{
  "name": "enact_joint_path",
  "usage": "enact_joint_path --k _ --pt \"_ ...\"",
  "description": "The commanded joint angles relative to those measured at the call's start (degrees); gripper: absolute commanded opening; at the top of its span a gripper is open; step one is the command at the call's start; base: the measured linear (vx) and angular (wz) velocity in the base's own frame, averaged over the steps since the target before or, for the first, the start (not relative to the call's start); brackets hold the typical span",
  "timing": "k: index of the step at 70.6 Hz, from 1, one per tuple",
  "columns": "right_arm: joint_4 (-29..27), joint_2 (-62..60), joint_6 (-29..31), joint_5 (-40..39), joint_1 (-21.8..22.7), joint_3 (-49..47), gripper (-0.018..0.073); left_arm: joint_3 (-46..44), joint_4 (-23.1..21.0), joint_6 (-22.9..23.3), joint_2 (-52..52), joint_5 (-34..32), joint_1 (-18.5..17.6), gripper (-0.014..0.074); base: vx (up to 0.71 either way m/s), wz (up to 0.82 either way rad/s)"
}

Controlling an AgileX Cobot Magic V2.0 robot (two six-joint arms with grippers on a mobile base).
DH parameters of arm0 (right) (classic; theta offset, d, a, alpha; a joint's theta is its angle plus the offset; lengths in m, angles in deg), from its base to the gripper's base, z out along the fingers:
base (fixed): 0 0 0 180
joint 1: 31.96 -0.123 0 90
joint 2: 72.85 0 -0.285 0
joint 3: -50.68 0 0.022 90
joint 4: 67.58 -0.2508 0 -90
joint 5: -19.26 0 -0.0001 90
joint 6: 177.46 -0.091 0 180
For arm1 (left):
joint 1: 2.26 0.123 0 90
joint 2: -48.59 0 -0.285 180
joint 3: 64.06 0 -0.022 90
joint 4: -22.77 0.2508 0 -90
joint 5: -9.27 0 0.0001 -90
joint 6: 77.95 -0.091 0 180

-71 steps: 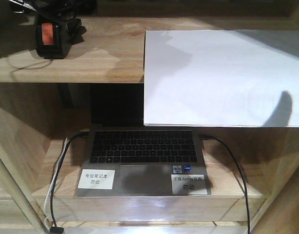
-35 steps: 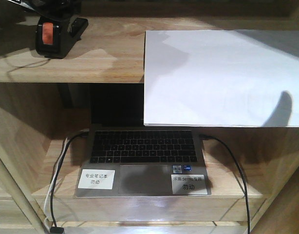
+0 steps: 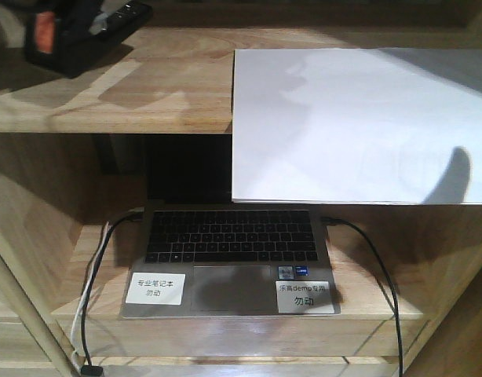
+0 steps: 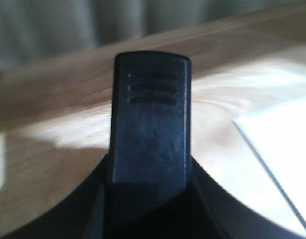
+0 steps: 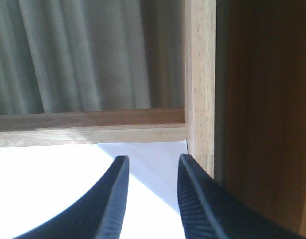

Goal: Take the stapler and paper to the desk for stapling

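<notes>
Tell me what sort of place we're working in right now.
Probably an office or demo workstation: a light wooden shelf unit holds an open laptop with stuck-on labels below, and white paper on the upper shelf, with a black stapler held above it in my left gripper.

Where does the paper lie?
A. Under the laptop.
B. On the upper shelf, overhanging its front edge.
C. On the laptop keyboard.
B: the paper rests on the shelf and hangs past its front edge, above the laptop.
</notes>
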Motion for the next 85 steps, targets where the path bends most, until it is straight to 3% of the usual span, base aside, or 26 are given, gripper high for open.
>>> enact_joint_path --k 1,19,57,71,85 --pt "0.1 0.8 0.6 -4.0 0.4 -1.6 0.0228 4.9 -1.0 -1.9 6.9 -9.2 -0.2 -0.0008 0.0 0.0" --pt "0.1 0.8 0.6 -4.0 0.4 -1.6 0.0228 23.8 -11.6 -8.8 20.3 -19.5 -0.2 -0.0008 0.0 0.0" --pt "0.1 0.8 0.6 -4.0 0.4 -1.6 0.023 45.0 -33.0 -29.4 41.3 -19.3 -0.2 -0.0008 0.0 0.0" --pt "0.1 0.8 0.6 -4.0 0.4 -1.6 0.023 52.9 -34.8 -33.3 49.8 -19.4 -0.2 -0.0008 0.0 0.0" --pt "0.1 0.8 0.6 -4.0 0.4 -1.6 0.0231 60.0 -34.7 -33.3 57.7 -19.4 -0.2 -0.0008 0.0 0.0"
